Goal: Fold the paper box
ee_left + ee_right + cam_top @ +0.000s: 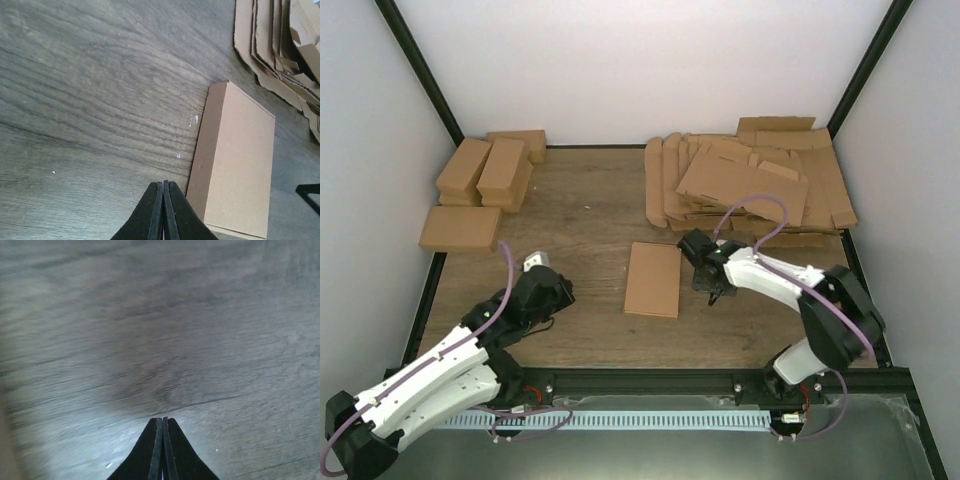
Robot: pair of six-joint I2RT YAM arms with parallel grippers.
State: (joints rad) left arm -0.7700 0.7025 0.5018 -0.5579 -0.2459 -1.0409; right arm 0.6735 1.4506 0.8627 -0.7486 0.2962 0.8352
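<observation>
Top view from above: the paper box lies flat and closed near the middle of the wooden table, between the two arms. The left gripper hovers to the box's left, well apart from it, fingers pressed together and holding nothing. The right gripper points down just beside the box's right edge, also closed and empty. A loose heap of flat cardboard sheets fills the far right corner; narrow brown boxes are piled at the far left.

Left wrist view: the black fingers meet in a tight point above bare wood grain. The paper box lies to their right, with the sheets beyond it.

Right wrist view: the closed fingers hover over blurred wood. A tan strip at the left edge is too blurred to identify.
</observation>
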